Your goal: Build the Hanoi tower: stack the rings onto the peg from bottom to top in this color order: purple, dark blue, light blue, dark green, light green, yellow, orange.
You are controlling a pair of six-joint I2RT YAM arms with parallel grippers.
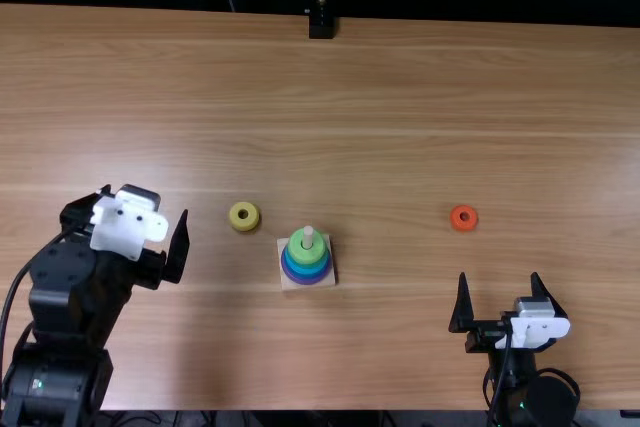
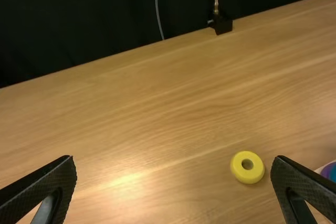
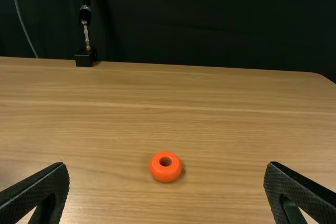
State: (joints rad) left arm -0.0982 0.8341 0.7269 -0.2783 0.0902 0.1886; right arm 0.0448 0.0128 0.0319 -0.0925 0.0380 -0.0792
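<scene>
My left gripper [image 1: 146, 199] stands open at the left, nothing between its fingers. Right of it, the yellow ring [image 1: 244, 216] lies flat on the table. The square base [image 1: 291, 282] carries purple, blue and green rings, light green [image 1: 306, 249] on top, with the peg tip [image 1: 308, 235] above. The orange ring [image 1: 463, 217] lies beyond my open right gripper [image 1: 498, 275]. In the left wrist view, the yellow ring [image 2: 247, 167] is near one finger of the left gripper [image 2: 173, 158]. In the right wrist view, the orange ring [image 3: 165, 167] appears between the spread fingers of the right gripper [image 3: 167, 164], farther off.
A black stand foot [image 1: 321, 25] is at the far edge of the wooden table [image 1: 400, 87], with a dark curtain [image 3: 210, 19] behind. Cables [image 1: 130, 417] run below the near edge at the left.
</scene>
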